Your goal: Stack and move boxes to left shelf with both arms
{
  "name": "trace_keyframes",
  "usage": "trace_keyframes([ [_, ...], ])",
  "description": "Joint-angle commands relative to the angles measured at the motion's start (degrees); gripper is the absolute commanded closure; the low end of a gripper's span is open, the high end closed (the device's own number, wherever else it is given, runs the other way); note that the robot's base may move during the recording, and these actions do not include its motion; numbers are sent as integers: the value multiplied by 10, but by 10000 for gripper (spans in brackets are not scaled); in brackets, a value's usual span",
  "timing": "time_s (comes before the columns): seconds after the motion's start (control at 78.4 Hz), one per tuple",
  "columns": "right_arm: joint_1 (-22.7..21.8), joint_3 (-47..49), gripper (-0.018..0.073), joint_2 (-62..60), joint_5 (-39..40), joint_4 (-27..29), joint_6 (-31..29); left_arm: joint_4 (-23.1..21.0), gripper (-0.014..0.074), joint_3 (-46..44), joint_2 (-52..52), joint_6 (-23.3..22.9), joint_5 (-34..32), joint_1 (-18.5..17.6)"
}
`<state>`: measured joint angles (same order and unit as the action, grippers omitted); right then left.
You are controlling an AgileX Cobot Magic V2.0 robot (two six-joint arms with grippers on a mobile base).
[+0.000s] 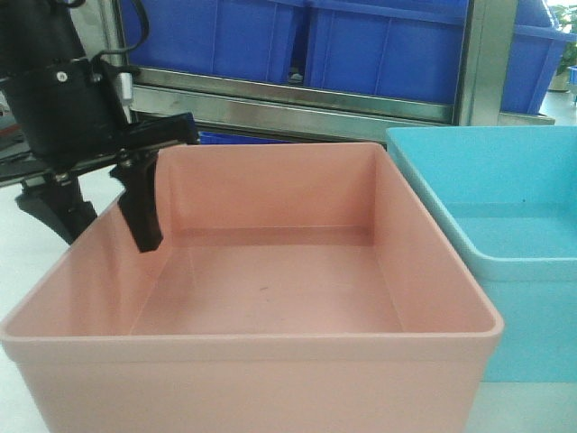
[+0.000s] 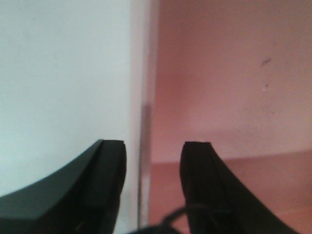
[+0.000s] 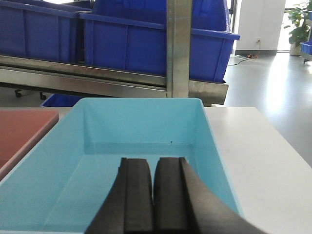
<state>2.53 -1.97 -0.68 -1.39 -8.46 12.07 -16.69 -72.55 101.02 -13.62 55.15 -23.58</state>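
Note:
The salmon pink box [image 1: 270, 298] fills the near front view, and the light blue box [image 1: 505, 225] stands close against its right side. My left gripper [image 1: 99, 225] is open and straddles the pink box's left wall, one finger [image 1: 140, 212] inside and the other outside. In the left wrist view that wall's rim [image 2: 144, 122] runs between the two fingers of the left gripper [image 2: 153, 146] without touching either. My right gripper [image 3: 153, 163] is shut on nothing and is held level in front of the blue box [image 3: 97, 146]. I cannot tell whether the steel rack bar [image 1: 297, 101] behind belongs to the left shelf.
Dark blue ribbed crates [image 1: 361, 45] sit on the steel rack behind the table, and a steel upright [image 3: 179, 48] rises just behind the blue box. White tabletop [image 3: 263, 156] shows to the right of the blue box and to the left of the pink one [image 2: 63, 73].

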Motion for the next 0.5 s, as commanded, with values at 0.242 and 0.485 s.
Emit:
trace_keyframes([
  [0.242, -3, 16, 510, -11, 51, -4, -3, 28, 295, -14, -145, 60, -66, -5],
  [0.485, -3, 16, 510, -11, 51, -4, -3, 28, 295, 78, -246, 113, -284, -5],
])
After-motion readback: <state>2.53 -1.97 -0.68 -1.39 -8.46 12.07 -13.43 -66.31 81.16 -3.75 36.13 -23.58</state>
